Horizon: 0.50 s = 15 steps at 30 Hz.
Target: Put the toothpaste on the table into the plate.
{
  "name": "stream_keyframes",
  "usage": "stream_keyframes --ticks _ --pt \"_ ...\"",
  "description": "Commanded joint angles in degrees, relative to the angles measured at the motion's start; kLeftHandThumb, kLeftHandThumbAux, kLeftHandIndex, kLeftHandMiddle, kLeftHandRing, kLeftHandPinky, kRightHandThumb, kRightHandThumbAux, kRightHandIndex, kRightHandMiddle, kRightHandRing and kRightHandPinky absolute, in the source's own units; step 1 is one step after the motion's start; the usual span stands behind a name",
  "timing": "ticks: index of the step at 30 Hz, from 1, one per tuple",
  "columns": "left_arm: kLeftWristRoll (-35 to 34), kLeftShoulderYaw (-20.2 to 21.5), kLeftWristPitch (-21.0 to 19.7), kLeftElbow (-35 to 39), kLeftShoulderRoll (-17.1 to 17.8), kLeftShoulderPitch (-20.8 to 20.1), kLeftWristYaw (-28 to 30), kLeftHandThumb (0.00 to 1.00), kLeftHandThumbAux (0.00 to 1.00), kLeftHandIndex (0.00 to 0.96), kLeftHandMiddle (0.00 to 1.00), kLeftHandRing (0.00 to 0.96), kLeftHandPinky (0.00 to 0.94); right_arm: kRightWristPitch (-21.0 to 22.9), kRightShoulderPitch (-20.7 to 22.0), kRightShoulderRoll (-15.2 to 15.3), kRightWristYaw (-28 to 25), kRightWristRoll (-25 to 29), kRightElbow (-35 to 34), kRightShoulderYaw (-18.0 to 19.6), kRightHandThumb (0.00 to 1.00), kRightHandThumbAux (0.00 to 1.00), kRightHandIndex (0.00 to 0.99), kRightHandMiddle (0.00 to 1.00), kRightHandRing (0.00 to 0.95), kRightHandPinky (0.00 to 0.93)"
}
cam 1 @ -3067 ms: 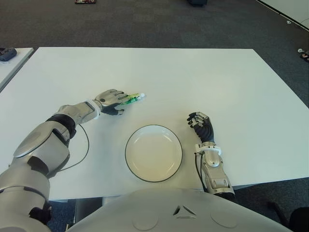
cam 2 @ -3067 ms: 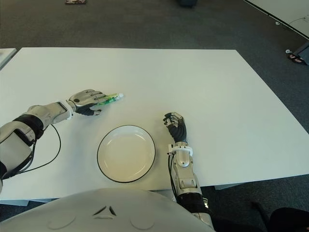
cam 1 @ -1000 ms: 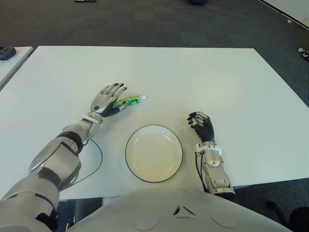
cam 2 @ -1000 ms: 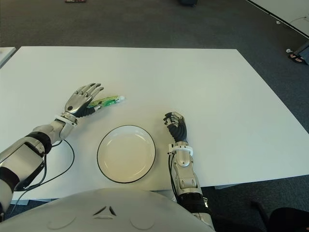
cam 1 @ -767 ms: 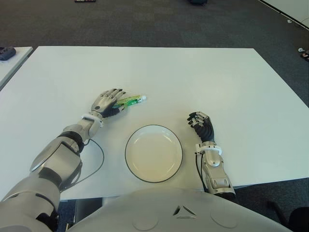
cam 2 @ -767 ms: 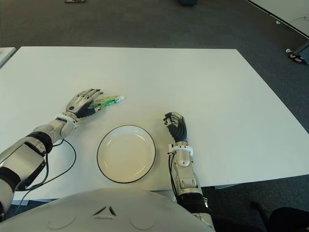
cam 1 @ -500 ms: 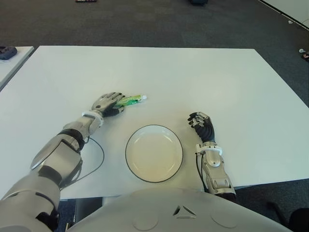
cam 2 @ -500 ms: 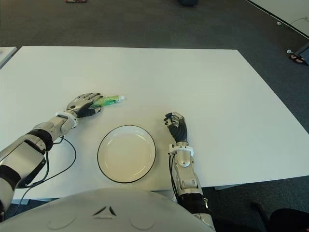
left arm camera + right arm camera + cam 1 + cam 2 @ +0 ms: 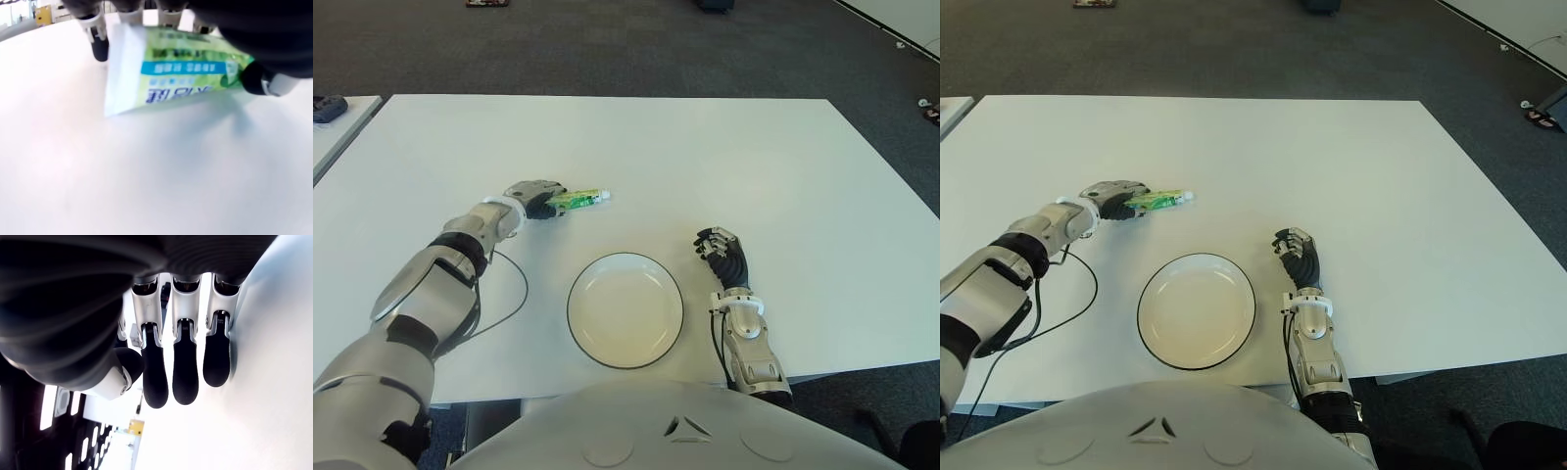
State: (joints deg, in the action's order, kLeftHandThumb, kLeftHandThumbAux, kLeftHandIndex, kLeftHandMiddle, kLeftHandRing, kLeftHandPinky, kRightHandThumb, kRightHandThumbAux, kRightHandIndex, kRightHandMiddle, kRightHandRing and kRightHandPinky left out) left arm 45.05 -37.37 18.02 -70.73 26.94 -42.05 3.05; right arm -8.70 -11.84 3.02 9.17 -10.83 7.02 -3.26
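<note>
My left hand (image 9: 530,197) has its fingers spread over the flat end of the toothpaste (image 9: 579,199), left of the table's (image 9: 724,157) middle. Its cap end sticks out; my hand hides only the flat end. My right hand (image 9: 722,257), curled and empty, shows right of the plate (image 9: 626,309) near the front edge.

On the white worktop (image 9: 1351,157) the left hand (image 9: 1114,200) lies over the flat end of a green toothpaste tube (image 9: 1163,201), whose white cap points right. Nearer and a little to the right sits an empty white plate (image 9: 1197,310) with a dark rim, apart from the tube. The right hand (image 9: 1299,258) shows just right of the plate, fingers curled, holding nothing. A black cable (image 9: 1072,294) loops on the worktop left of the plate.
</note>
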Motion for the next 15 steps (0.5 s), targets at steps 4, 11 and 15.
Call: stream_keyframes --ticks 4,11,15 --pt "1.83 -3.13 -5.35 -2.21 -2.0 1.37 14.37 0.54 0.284 0.0 0.0 0.0 0.06 1.3 -0.5 -0.28 -0.21 0.32 -0.03 0.4 0.708 0.729 0.428 0.536 0.532 0.531" --pt "1.38 -3.94 -4.39 -1.68 -1.8 0.6 17.82 0.509 0.309 0.0 0.0 0.0 0.077 1.81 -0.49 -0.36 0.17 0.03 -0.15 0.54 0.708 0.729 0.428 0.547 0.54 0.539" --pt "1.41 -4.45 -3.64 -1.3 -1.8 0.05 19.59 0.497 0.317 0.0 0.0 0.0 0.082 2.15 -0.48 -0.3 0.31 -0.26 -0.25 0.48 0.708 0.73 0.428 0.544 0.536 0.533"
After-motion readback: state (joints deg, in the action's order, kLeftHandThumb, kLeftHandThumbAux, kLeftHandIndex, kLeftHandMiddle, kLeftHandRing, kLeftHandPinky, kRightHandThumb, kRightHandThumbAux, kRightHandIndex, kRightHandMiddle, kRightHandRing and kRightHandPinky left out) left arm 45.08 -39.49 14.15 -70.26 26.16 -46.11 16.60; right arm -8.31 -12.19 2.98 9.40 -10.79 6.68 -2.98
